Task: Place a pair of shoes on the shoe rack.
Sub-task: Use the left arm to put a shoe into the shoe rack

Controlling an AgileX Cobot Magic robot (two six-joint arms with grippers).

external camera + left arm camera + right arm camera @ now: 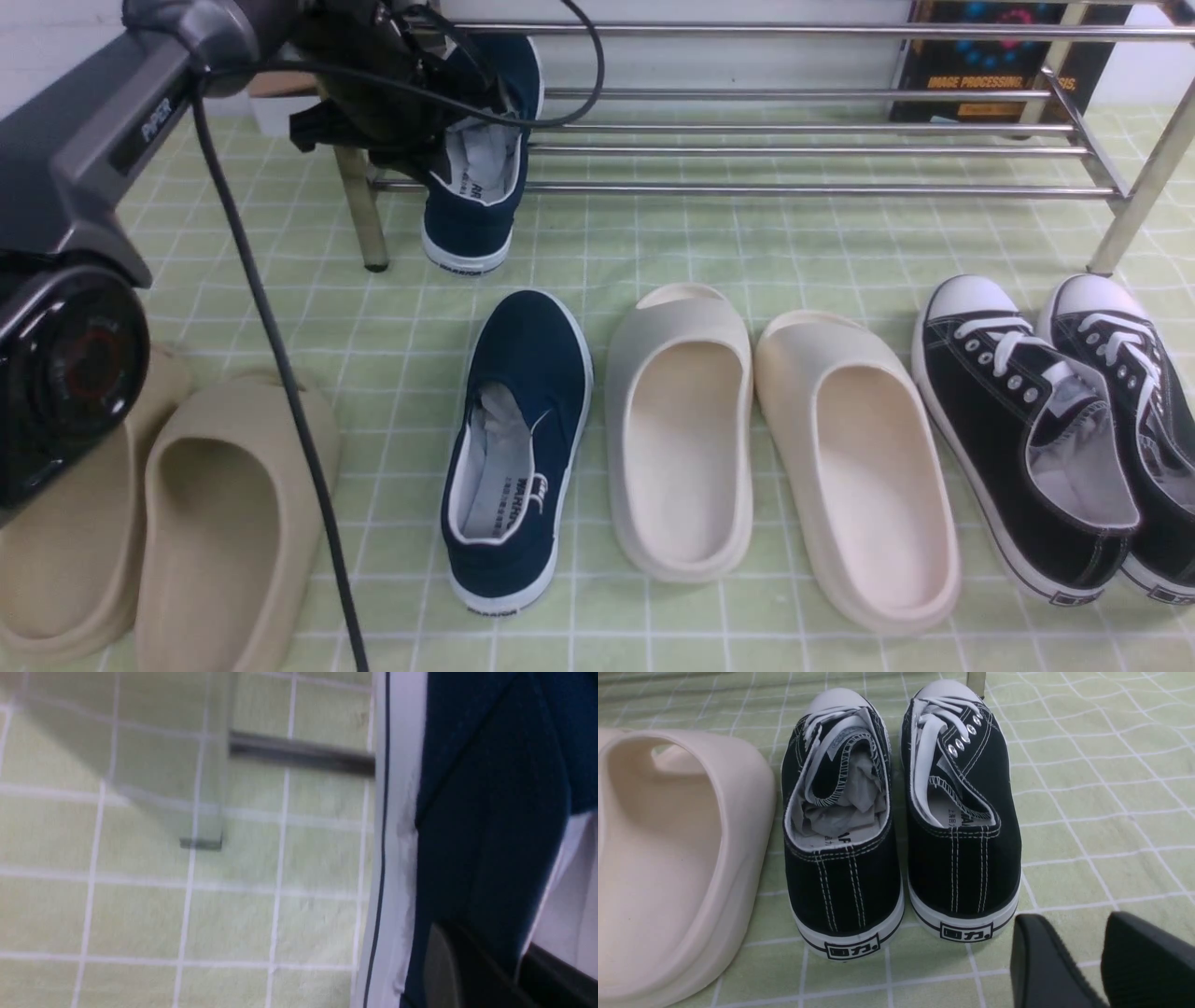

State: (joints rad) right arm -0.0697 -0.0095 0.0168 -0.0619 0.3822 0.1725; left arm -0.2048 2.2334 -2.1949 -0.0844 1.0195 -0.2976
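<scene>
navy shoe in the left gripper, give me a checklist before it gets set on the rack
1. Grip: ok, left gripper is shut on the held navy shoe at its collar.
2. Shoe level: not ok, it hangs steeply, toe up, heel low in front of the shoe rack lower bars.
3. Heel off the cloth: cannot tell.
4. Landing bars beside it bare: ok.
5. Cable away from the bars: not ok, it loops in front of them.
6. Right gripper free for the second navy shoe: ok, open and empty, near the black sneakers.
</scene>
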